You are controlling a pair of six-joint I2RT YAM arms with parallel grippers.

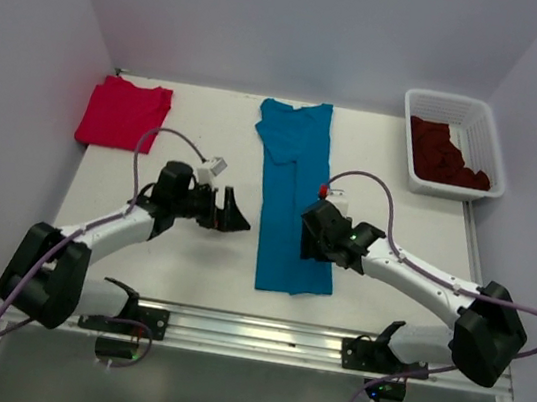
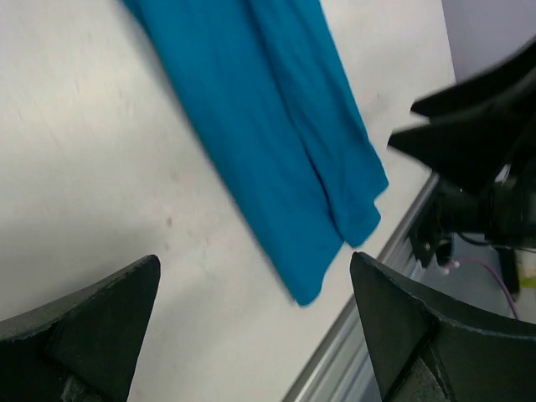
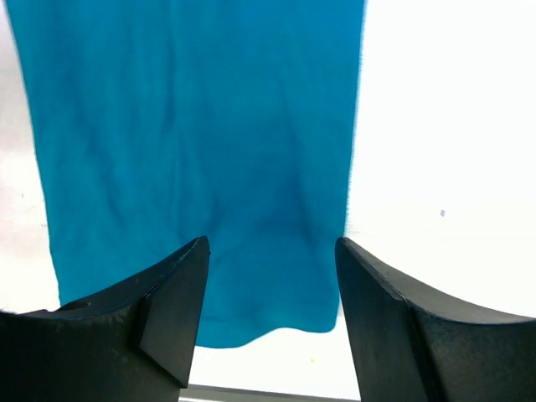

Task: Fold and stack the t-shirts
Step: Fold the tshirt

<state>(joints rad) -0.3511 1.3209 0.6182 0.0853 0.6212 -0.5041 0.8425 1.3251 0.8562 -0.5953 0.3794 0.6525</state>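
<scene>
Centre of tabletop (image 1: pixel 187 270): teal t-shirt (image 1: pixel 290 194), flat, folded lengthwise into a long narrow strip, collar end far, hem toward the near edge. Far left corner: red t-shirt (image 1: pixel 123 113), folded into a rough square, well apart from the teal one. Far right: white basket (image 1: pixel 449 98) with maroon t-shirts (image 1: pixel 447 155) bunched inside. Left jaws wide apart, empty, above bare tabletop just left of the strip. Right jaws parted, gripping nothing, over the strip's right edge, near the hem.
</scene>
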